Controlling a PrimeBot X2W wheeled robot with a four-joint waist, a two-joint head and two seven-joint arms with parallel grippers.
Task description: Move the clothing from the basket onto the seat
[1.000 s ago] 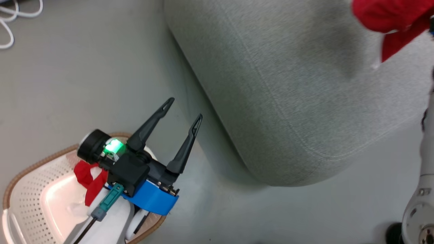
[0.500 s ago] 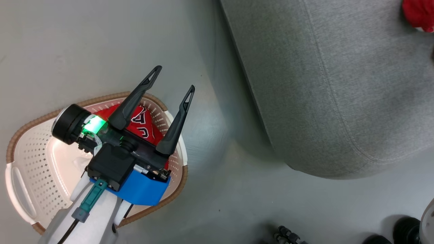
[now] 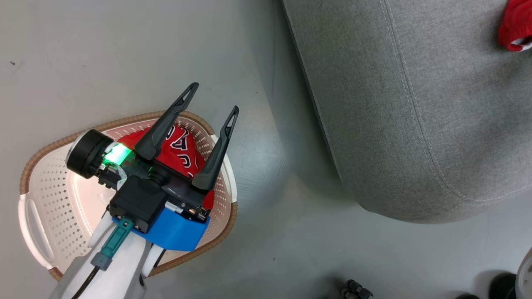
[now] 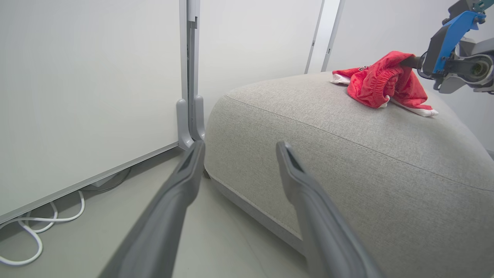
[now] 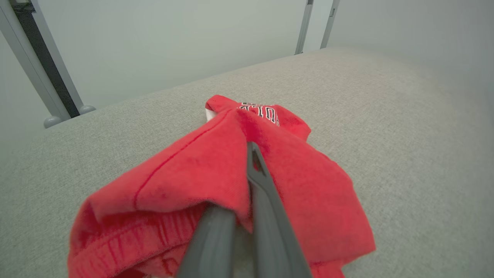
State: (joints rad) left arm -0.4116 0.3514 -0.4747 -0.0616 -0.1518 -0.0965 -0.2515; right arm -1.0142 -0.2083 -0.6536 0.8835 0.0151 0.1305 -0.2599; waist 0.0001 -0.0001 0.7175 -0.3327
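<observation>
The cream basket (image 3: pixel 45 195) with a brown rim stands on the floor at the lower left. A red jersey (image 3: pixel 183 149) with black-white lettering lies in its right half. My left gripper (image 3: pixel 214 97) hovers above it, open and holding nothing, its fingers (image 4: pixel 185 181) pointing past the basket toward the grey seat (image 3: pixel 415 104). A second red garment (image 4: pixel 380 83) rests on the seat top, its edge showing at the head view's upper right (image 3: pixel 513 25). My right gripper (image 5: pixel 247 148) is shut on this red cloth (image 5: pixel 193 173), seen from the side in the left wrist view (image 4: pixel 410 61).
A white panel wall with metal posts (image 4: pixel 189 77) stands behind the seat, with a white cable (image 4: pixel 34 231) looped on the floor below it. Grey floor lies between basket and seat. Dark robot parts (image 3: pixel 355 288) show at the bottom edge.
The head camera has swung, bringing the whole basket and the jersey into view and pushing the held red garment to the upper right corner. The left gripper stays open, the right stays shut.
</observation>
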